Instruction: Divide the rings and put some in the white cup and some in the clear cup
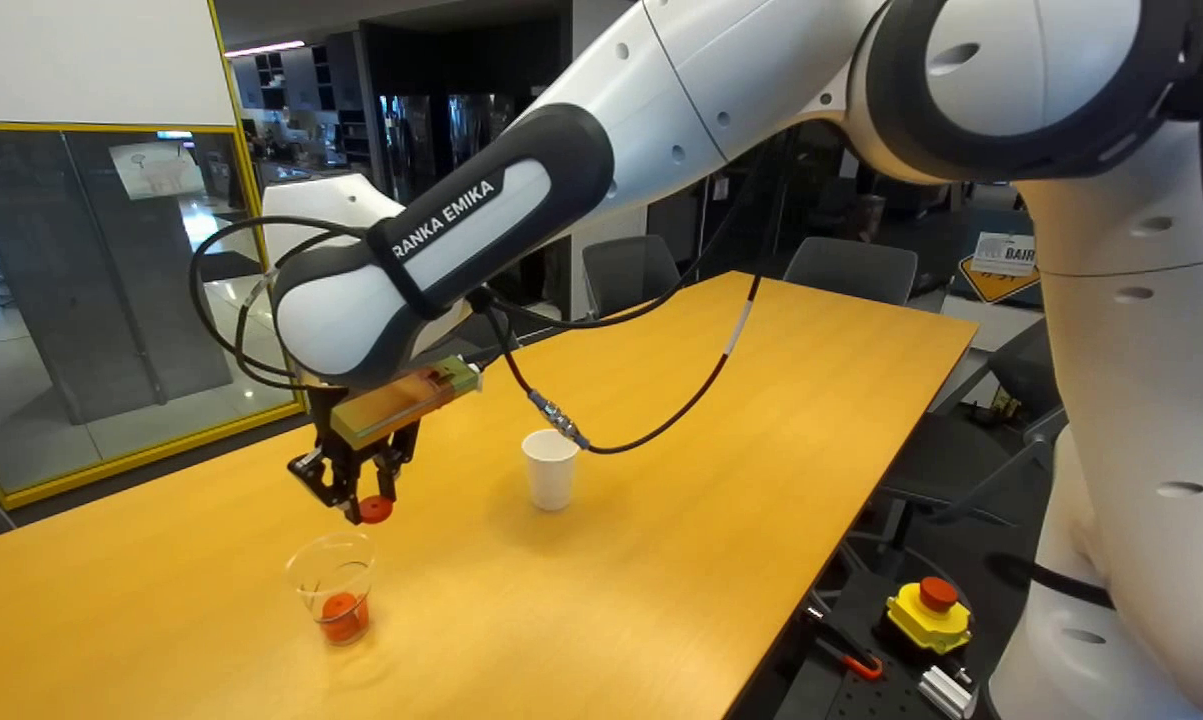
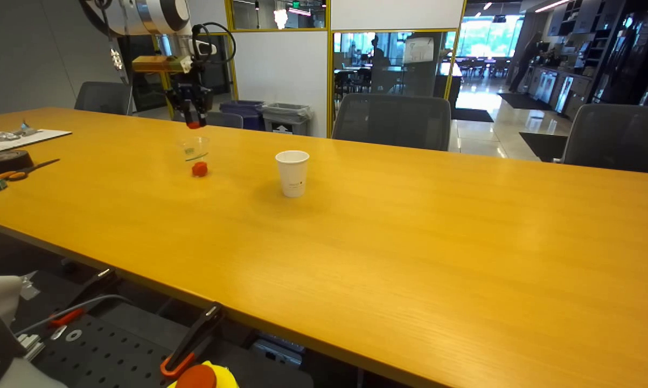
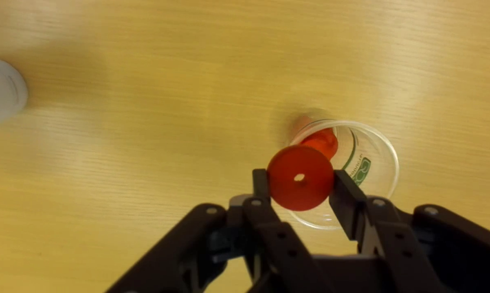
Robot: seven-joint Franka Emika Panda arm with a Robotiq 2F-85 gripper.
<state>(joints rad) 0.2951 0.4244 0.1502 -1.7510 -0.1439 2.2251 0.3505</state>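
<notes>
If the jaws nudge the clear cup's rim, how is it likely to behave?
The clear cup would probably flex, as its see-through wall looks thin. It may tip when knocked there, since its base is narrower than its rim. The red rings low inside could steady it a little.

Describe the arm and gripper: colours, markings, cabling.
Franka Emika Panda arm: white rounded shells, dark-grey trim, white "RANKA EMIKA" lettering. Black cables loop off the wrist, one with a silver inline connector. Robotiq gripper: black, jointed linkages, blocky fingertips. Amber block with green end above it.
</notes>
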